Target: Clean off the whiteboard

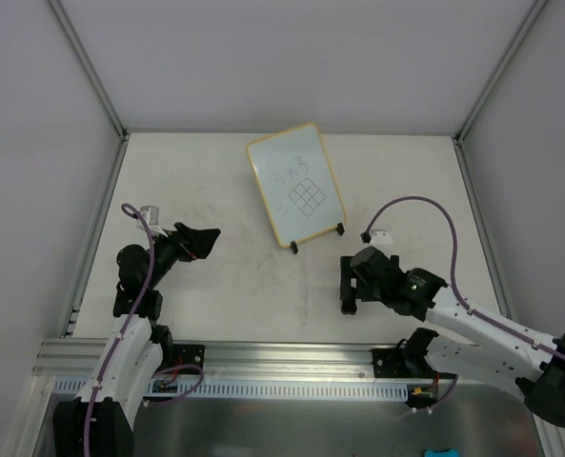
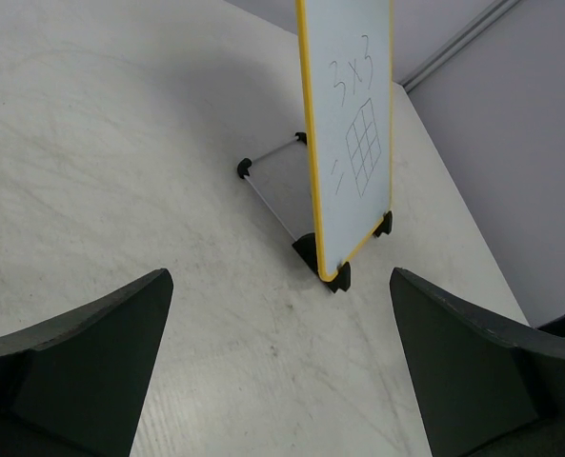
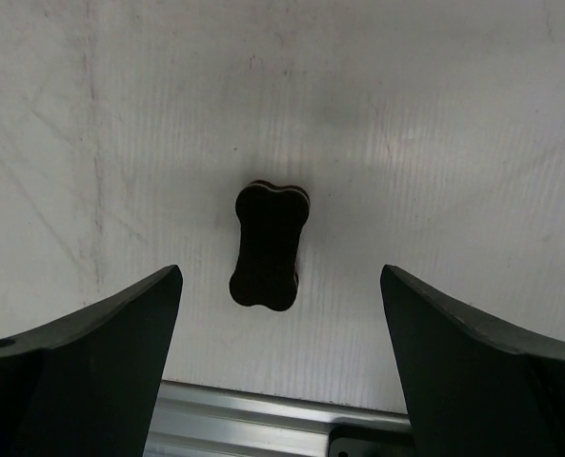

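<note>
As right tool [image 3: 280, 276] gapes above eraser [image 3: 268, 248], whiteboard [image 1: 296, 186] marked

the whiteboard [image 2: 351, 114] stands upright on the pale, scuffed table [image 2: 120, 143], seen at a steep slant, its yellow frame on small black feet [image 2: 337, 278]. pen marks read "3x3" above a drawn grid [image 2: 363, 143]. the left gripper [image 2: 280, 286] is spread wide, holding nothing.

White arms [image 1: 120, 350], blk grippers [image 1: 198, 243] [image 1: 347, 286], purple cables [image 1: 417, 198]
</note>
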Controlling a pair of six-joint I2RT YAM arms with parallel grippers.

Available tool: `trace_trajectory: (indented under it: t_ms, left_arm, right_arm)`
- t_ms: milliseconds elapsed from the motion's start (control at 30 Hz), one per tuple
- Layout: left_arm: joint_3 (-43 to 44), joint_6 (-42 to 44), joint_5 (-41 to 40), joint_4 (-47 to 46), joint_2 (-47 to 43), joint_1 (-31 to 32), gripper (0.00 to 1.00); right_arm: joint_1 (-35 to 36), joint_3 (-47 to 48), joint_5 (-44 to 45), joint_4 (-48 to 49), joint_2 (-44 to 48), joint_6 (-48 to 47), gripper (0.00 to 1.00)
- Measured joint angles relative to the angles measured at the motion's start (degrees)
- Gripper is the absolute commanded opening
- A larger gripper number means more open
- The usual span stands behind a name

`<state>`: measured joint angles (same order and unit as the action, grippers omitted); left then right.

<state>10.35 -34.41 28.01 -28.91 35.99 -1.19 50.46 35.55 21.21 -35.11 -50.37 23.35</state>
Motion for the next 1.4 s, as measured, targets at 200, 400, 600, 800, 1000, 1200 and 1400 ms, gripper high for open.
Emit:
trace_trajectory:
  t_ms: [200, 400, 600, 800, 1000, 1200, 1400]
  left_arm:
    - [0.0, 0.0, 0.1, -0.2, 0.0, 0.0, 0.99]
    - [0.0, -0.1, 0.3, -0.4, 0.1, 0.0, 0.99]
    - [0.0, -0.1, 0.5, -0.4, 0.5, 0.0, 0.99]
    - [0.0, -0.1, 0.5, -0.4, 0.5, 0.0, 0.99]
    - [0.0, -0.1, 0.5, -0.4, 0.9, 0.0, 0.99]
    - [0.0, -0.1, 0.5, -0.4, 1.1, 0.0, 0.99]
    - [0.0, -0.1, 0.5, -0.4, 1.1, 0.0, 0.99]
  right_arm:
    - [3.0, -1.2, 2.2, -2.2, -1.0, 6.3, 0.78]
    - [3.1, -3.1, 1.6, -1.5, -2.8, 8.0, 0.71]
    - [3.1, -3.7, -0.8, 1.8, -7.4, 8.0, 0.70]
    - [3.1, -3.8, -2.1, 4.1, -9.5, 7.9, 0.64]
    - [3.1, -4.2, -3.2, 6.2, -13.5, 7.9, 0.59]
    - [2.9, -4.5, -4.0, 7.0, -15.2, 7.7, 0.54]
    - [1.8, -4.5, -4.6, 8.1, -15.4, 7.2, 0.47]
